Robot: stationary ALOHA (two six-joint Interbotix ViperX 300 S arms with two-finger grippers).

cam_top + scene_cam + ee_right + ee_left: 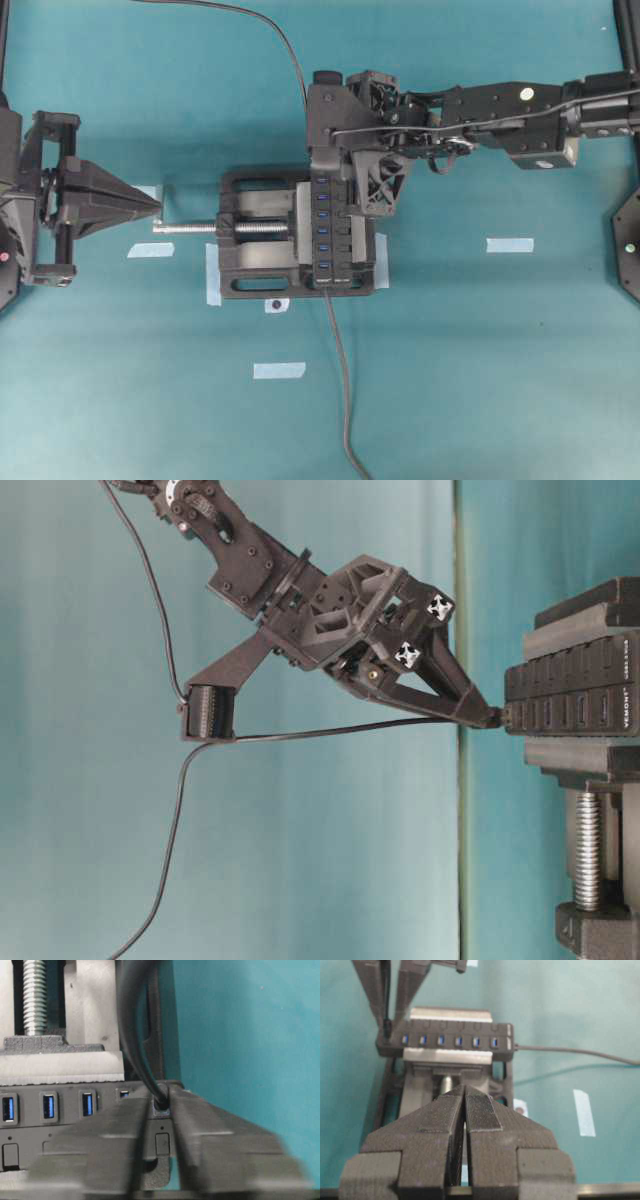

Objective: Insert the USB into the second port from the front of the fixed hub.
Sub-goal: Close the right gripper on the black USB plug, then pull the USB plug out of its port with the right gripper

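Two jaws of the right gripper point(159, 1125) pinching the USB point(161, 1102) at the fixed hub point(60, 1110); left gripper point(464, 1110) closed, empty. Possibly wrong port, end slot.

A teal cloth-like surface point(480, 380) carries everything. Near its middle sits a black vise point(255, 268) with a silver screw point(190, 228) sticking out to the left in the overhead view. Strips of pale blue tape lie flat on the surface: one point(213, 275) along the vise's left edge, one point(381, 262) at its right edge, one point(150, 250) left of the vise below the screw, one point(279, 370) well below the vise, and one point(510, 245) well off to the right. A small white patch with a dark dot point(276, 305) lies just below the vise. A thin dark cable point(343, 400) trails across the surface toward the bottom edge.
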